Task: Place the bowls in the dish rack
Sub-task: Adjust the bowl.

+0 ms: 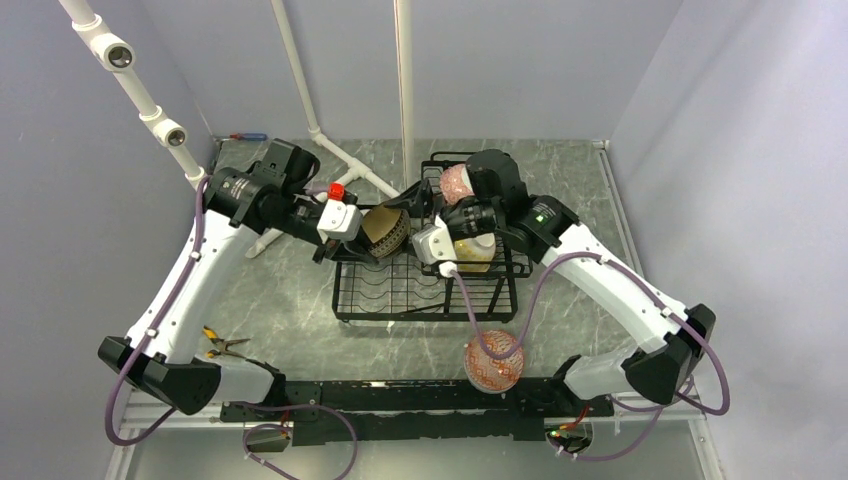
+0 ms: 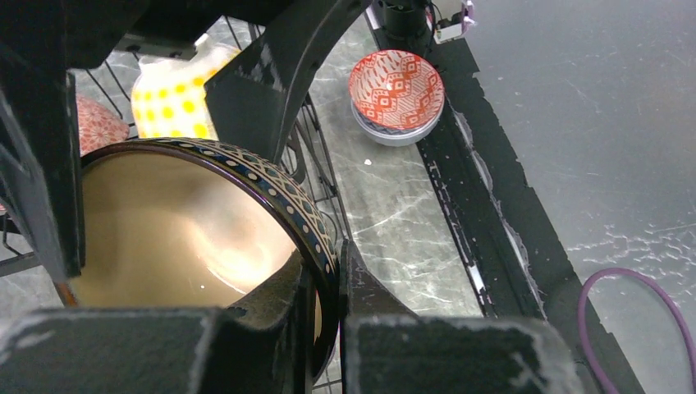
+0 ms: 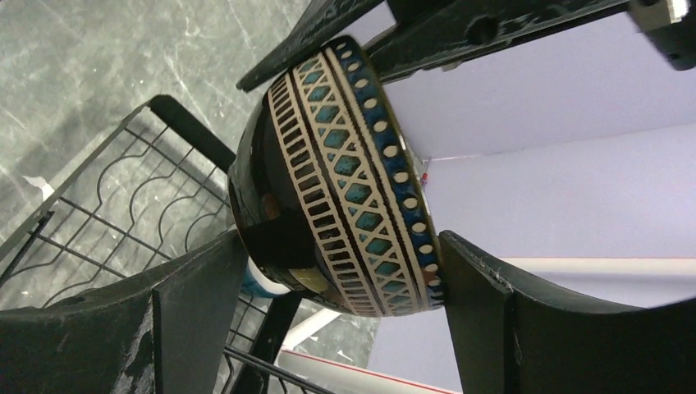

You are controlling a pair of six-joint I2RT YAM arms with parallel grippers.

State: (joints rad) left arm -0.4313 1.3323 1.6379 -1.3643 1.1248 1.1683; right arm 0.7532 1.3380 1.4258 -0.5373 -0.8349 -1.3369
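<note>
Looking into the dish rack (image 1: 400, 290) first, Sam: what is in it?

Two bowls and a white dish that I can make out, Ana. A pink-patterned bowl (image 1: 456, 183) lies in the raised basket at the back right. A yellow-dotted bowl (image 2: 176, 94) is in the right part of the rack, half hidden under the right wrist. The slotted left half of the lower tray is bare wire but for a white dish at its back, mostly hidden under the held bowl.

And the bowl in hand?

The dark blue-patterned bowl (image 3: 345, 189) is in the air over the back left part of the rack, turned on its side. The left gripper (image 2: 328, 304) is pinched on its rim, one finger inside the cream hollow and one outside on the pattern.

What of the right gripper (image 3: 341, 254)?

Its jaws stand wide, one by the bowl's foot and one by its rim, so the bowl lies between them. Whether the pads press on it I cannot tell.

How much room is there?

Little at the back: both wrists meet over the rack, close to the basket and to the white pipe frame (image 1: 350, 170) slanting down behind. The marble table (image 1: 290, 300) lies open to the left of the rack and in front of it.

Anything else about?

A red-patterned bowl (image 1: 493, 362) is nested in a pale bowl (image 2: 394, 135) near the table's front edge, beside the black strip (image 1: 400, 395). Yellow-handled pliers (image 1: 222, 345) lie by the left arm's base, well apart from the rack.
</note>
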